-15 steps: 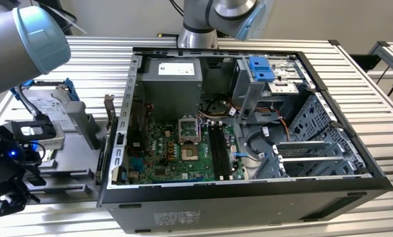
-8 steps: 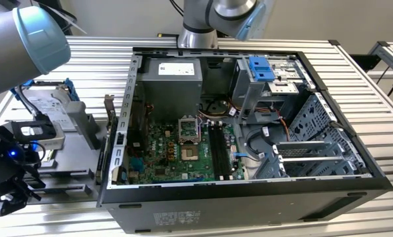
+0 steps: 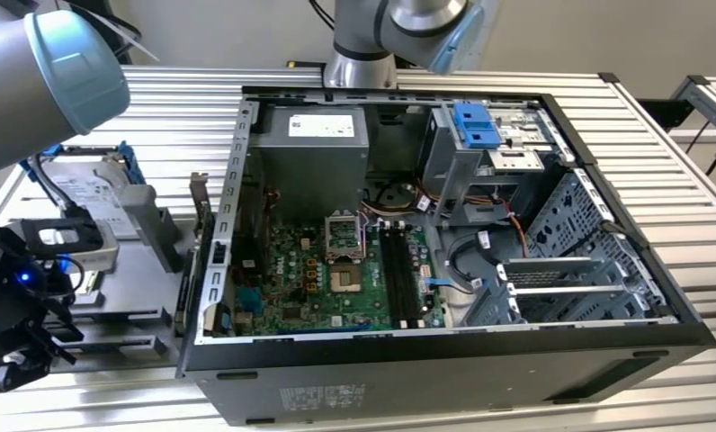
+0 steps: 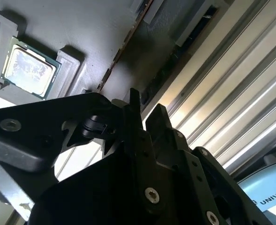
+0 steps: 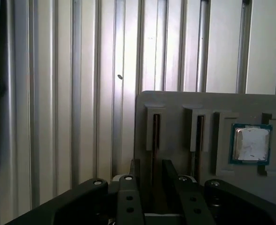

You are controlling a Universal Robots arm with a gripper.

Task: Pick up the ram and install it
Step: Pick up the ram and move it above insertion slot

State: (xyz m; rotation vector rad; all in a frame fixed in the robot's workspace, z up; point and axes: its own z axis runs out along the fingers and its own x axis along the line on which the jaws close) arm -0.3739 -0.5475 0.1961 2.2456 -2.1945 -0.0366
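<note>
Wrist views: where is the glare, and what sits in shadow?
In the second wrist view, glare streaks the ribbed table and the chip reflects light, while the tool is nearly black in shadow. In the first wrist view, the table is brightly lit, the grey tray is evenly lit, and the tool is likewise dark.

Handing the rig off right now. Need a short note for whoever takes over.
Gripper: fingers open, holding nothing, over the grey holder beside the case.
Ram: on edge in a holder slot, in line with the gap between the fingers, not gripped.
Done: nothing picked yet.
Left: pick and install; the motherboard's black slots look empty.
</note>
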